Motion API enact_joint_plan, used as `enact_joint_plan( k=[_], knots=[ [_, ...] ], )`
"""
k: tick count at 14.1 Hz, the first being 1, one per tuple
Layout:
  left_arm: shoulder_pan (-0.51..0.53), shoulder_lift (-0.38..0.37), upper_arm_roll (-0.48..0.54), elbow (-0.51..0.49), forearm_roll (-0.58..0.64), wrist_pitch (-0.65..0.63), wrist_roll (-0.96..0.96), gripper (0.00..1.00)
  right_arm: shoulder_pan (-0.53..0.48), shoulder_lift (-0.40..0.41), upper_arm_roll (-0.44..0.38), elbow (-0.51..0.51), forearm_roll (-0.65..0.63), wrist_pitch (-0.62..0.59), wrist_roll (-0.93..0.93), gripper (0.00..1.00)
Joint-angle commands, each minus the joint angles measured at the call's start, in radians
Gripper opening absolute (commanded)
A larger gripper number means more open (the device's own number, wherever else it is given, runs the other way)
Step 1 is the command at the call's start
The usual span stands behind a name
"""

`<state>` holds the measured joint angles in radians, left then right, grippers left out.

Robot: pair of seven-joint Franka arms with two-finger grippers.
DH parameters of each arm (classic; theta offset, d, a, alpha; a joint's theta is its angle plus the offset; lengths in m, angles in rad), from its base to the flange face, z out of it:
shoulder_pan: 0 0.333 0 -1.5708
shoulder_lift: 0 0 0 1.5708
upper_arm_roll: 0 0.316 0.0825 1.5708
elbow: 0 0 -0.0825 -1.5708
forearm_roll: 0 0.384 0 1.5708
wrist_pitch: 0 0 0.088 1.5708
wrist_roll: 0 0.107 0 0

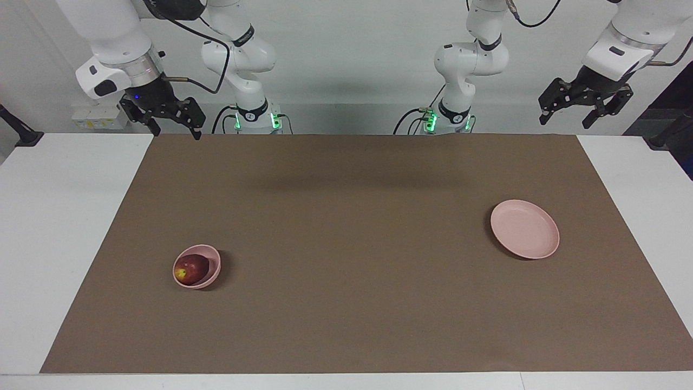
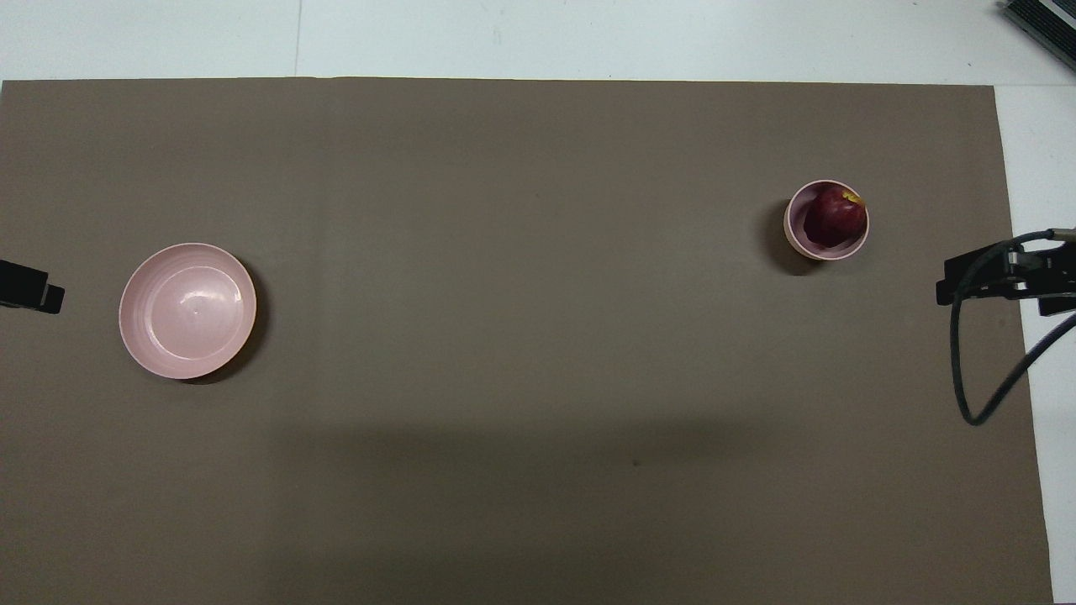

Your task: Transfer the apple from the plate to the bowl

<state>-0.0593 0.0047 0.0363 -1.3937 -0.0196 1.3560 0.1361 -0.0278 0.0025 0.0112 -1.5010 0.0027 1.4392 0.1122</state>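
The dark red apple (image 1: pixel 190 269) with a yellowish patch lies inside the small deep pink bowl (image 1: pixel 215 259), toward the right arm's end of the table. It also shows in the overhead view, the apple (image 2: pixel 834 217) in the bowl (image 2: pixel 794 225). The wide flat pink plate (image 1: pixel 524 228) (image 2: pixel 187 309) lies bare toward the left arm's end. My right gripper (image 1: pixel 177 131) (image 2: pixel 1000 277) hangs open and empty, raised over the mat's edge at its own end. My left gripper (image 1: pixel 566 120) (image 2: pixel 29 287) hangs open and empty, raised at its own end.
A brown mat (image 1: pixel 346 179) covers most of the white table (image 1: pixel 59 216). Nothing else lies on it between the bowl and the plate. A black cable (image 2: pixel 975 370) loops down from the right arm.
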Motion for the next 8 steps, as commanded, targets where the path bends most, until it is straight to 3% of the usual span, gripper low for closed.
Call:
enact_joint_plan(
  k=[1, 8],
  knots=[
    [0.007, -0.025, -0.001, -0.03, 0.001, -0.001, -0.001, 1.0, -0.007, 0.028, 0.004, 0.036, 0.025, -0.016, -0.011, 1.0],
    [0.007, -0.026, -0.001, -0.03, 0.001, -0.001, -0.001, 1.0, -0.006, 0.024, 0.003, 0.024, 0.023, -0.006, -0.009, 1.0]
  ],
)
